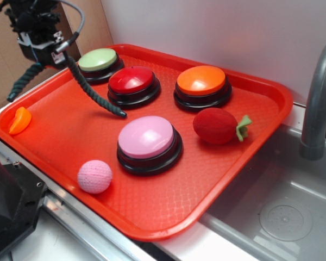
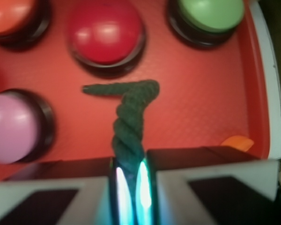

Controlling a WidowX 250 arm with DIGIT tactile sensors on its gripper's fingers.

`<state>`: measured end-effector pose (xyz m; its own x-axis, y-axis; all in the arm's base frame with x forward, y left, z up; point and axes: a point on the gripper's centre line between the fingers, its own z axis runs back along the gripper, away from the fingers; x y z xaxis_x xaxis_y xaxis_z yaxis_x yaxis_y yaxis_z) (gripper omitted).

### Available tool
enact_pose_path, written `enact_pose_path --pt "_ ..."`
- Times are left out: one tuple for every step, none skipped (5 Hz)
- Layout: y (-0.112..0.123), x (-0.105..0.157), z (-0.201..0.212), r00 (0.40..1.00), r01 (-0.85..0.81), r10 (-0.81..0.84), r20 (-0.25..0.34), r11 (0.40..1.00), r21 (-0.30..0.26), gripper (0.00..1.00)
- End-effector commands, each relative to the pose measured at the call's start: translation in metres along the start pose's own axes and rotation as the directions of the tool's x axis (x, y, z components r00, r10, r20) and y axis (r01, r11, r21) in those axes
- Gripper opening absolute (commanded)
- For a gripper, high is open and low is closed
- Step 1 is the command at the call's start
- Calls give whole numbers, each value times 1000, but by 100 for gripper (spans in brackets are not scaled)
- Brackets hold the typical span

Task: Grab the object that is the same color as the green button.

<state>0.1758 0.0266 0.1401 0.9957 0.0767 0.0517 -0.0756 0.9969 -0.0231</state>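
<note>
A dark green twisted rope hangs from my gripper over the red tray, one end drooping toward the tray in front of the red button and the other end trailing past the tray's left rim. In the wrist view the rope rises from between my jaws, which are shut on it at the gripper, and bends left at its tip. The pale green button sits at the tray's back left corner, just right of the gripper; the wrist view shows this green button at top right.
On the tray stand a red button, an orange button and a pink button. A red plush fruit with a green leaf, a pink knitted ball and an orange piece lie there too. A sink and faucet are at right.
</note>
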Motion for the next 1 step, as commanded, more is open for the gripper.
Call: enact_pose_path --pt "-17 4 8 999 23 -24 -29 999 -29 0"
